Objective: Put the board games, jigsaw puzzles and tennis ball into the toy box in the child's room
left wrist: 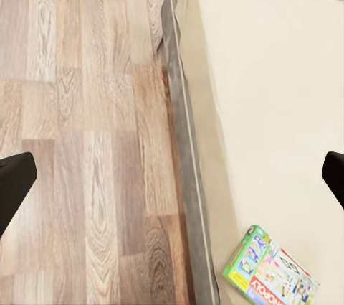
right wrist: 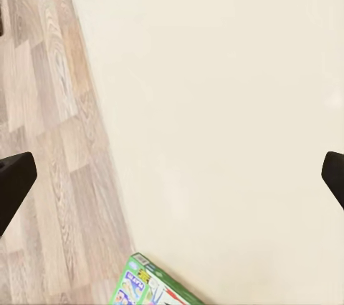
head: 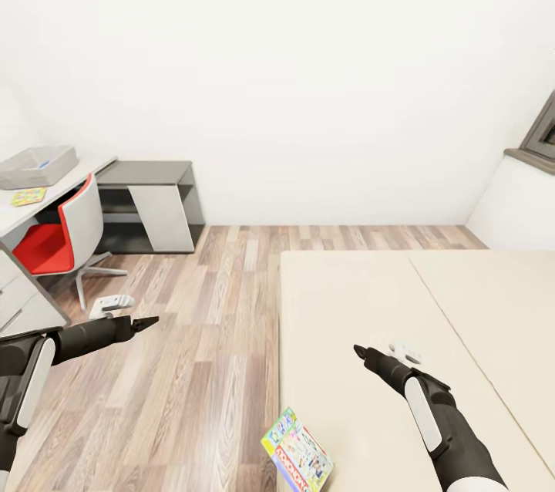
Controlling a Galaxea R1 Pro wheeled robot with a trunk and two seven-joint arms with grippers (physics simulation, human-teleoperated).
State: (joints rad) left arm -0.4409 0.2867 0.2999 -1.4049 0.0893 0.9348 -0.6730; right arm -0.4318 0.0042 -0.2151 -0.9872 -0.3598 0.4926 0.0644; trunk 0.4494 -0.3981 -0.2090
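A: Left end effector (head: 146, 321) out over the wood-plank floor (head: 193, 338), dark fingers (left wrist: 13, 183) spread wide at the edges of the left wrist view, nothing between them.

B: Right end effector (head: 359, 352) above the bed (head: 401, 299), fingers (right wrist: 14, 179) likewise far apart, holding nothing.

A: Below and between the arms, a board game (head: 297, 452) lying flat on the beige mattress, right at the bed's edge nearest the floor. Flat printed box, bright green border, white face crowded with small coloured pictures, a red band with white lettering across one end.

B: Same box in the left wrist view (left wrist: 271, 270), green corner turned toward the bed's grey side rail (left wrist: 188, 154), red band partly cut off by the frame. In the right wrist view (right wrist: 154, 282) just a green corner with blue and white print, on the mattress close to its edge.

A: Farther out, at the head view's left, the table (head: 54, 191) against the white wall. On it the toy box (head: 37, 166), shallow, light grey, sloping sides. Just in front of it a jigsaw puzzle (head: 28, 197), thin flat square, yellow with pink and green pieces.

B: Red-and-white chair (head: 65, 237) tucked at the table, a lower dark-grey-topped desk (head: 150, 203) beside it. Board game well apart from the toy box, across the floor.
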